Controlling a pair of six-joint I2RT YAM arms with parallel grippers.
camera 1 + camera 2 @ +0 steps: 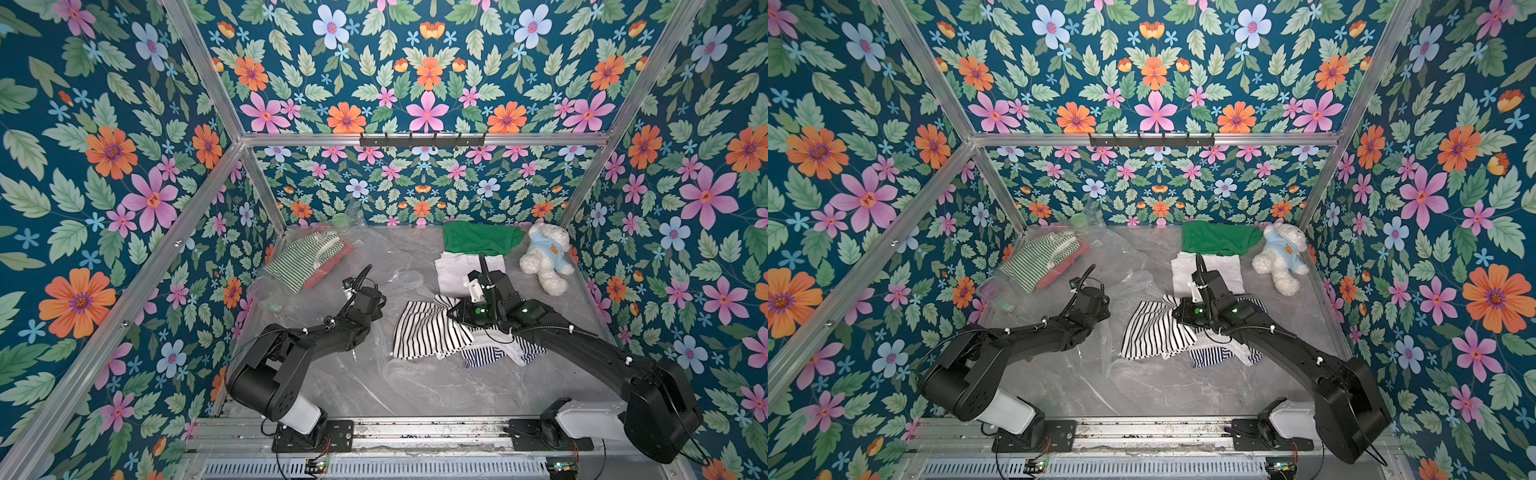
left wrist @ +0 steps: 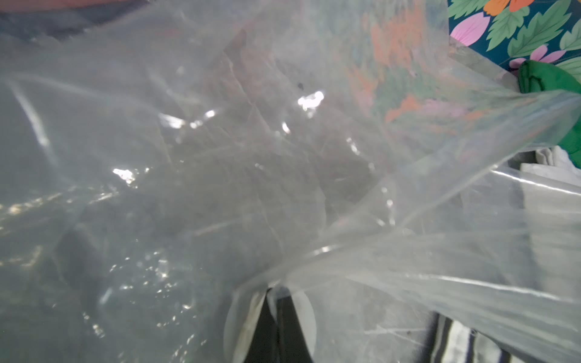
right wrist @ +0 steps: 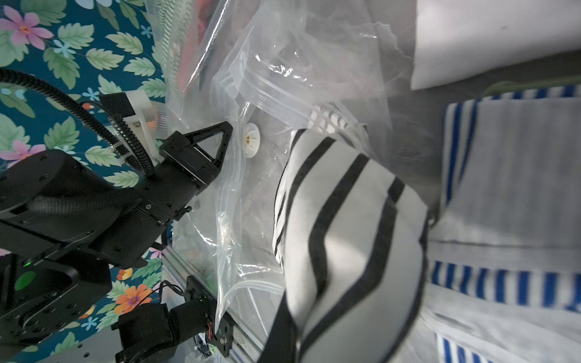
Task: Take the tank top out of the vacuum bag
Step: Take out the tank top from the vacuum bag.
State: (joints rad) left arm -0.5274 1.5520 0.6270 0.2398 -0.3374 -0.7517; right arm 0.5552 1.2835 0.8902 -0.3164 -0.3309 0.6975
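Left gripper (image 3: pixel 229 132) is clamping shut on a fold of the very large, clear, crinkly plastic vacuum bag (image 3: pixel 283 63), just beside its small round white valve disc (image 3: pixel 251 140). The right gripper (image 1: pixel 452 312), nearly closed, is pinching the black-and-white striped tank top (image 1: pixel 428 332). Most of the tank top is outside, held up above the grey marble tabletop (image 1: pixel 415 390); only 1 edge seems to be sitting under the bag's zip mouth (image 3: pixel 283 103), so I judge a last pull is remaining.
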